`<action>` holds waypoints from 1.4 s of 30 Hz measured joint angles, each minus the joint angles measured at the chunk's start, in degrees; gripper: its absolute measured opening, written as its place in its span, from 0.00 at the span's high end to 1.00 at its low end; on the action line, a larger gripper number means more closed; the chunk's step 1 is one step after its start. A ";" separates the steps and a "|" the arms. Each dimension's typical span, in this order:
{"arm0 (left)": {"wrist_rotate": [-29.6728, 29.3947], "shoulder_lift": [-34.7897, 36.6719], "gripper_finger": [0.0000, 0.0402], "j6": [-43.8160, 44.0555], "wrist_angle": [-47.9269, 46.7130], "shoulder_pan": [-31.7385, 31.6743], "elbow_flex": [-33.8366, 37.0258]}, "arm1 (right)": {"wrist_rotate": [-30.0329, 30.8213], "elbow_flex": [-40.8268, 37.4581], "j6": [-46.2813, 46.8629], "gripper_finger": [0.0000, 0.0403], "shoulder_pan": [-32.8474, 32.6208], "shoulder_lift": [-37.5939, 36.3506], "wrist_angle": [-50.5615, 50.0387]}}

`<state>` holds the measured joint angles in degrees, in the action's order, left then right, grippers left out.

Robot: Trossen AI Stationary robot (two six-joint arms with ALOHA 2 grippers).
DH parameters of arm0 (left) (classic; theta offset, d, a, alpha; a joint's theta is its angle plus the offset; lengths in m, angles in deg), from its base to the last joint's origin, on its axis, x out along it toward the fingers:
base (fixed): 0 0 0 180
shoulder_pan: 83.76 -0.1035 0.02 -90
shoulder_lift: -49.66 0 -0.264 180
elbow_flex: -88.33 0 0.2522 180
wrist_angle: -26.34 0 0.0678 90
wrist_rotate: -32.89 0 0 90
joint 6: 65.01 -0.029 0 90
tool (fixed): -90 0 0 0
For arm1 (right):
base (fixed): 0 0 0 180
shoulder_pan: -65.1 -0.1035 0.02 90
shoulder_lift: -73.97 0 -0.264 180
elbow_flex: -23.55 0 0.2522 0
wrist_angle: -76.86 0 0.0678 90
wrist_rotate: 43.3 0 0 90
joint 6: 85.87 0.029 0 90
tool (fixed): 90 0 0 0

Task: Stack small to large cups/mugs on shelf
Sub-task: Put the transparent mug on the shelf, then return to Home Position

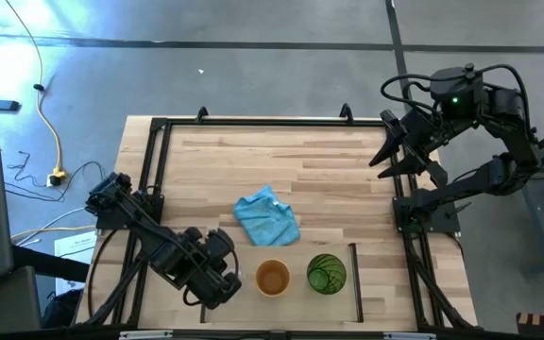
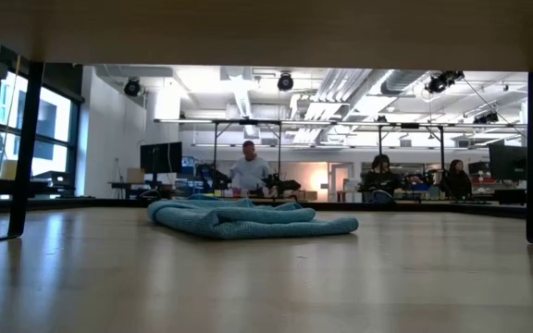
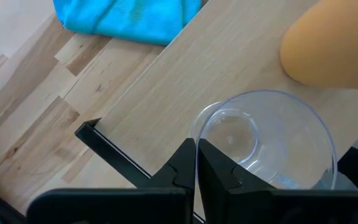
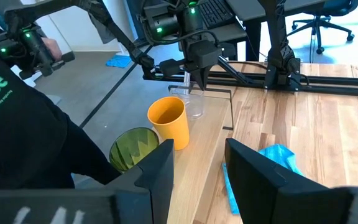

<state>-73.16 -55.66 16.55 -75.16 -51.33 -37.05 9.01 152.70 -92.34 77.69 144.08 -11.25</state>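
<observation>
The small clear glass (image 3: 266,143) stands upright on the outlined wooden shelf area (image 1: 357,283) near the table's near edge, and my left gripper (image 3: 196,155) is shut on its rim. In the high view the left gripper (image 1: 230,281) covers the glass. Just right of it stands the orange cup (image 1: 272,278), and right of that the green tumbler (image 1: 327,274), both upright on their bases. The right wrist view shows the glass (image 4: 192,104), orange cup (image 4: 169,121) and tumbler (image 4: 132,149) in a row. My right gripper (image 4: 197,165) is open, high over the table's far right corner (image 1: 390,156). My left gripper holds the clear glass by its rim (image 3: 196,140) on the side away from the orange cup. One finger (image 3: 219,168) is inside the glass and one (image 3: 179,168) outside, with the wall pinched between them. The fingers come from above, slanting in from the table's left. The glass is upright.
A crumpled light-blue cloth (image 1: 266,217) lies mid-table, just beyond the cups, and also shows in the low view (image 2: 248,220). The black metal frame (image 1: 149,161) runs round the table's edges. Bare wood lies between the cloth and the far edge. People sit in the room behind.
</observation>
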 joint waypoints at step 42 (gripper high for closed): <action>0.76 -0.07 0.87 1.22 1.24 0.74 0.09 | -0.01 0.00 0.06 0.66 -0.01 0.00 0.00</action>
<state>-72.40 -55.72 17.77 -73.92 -50.59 -36.96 9.00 152.70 -92.29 77.68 144.08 -11.25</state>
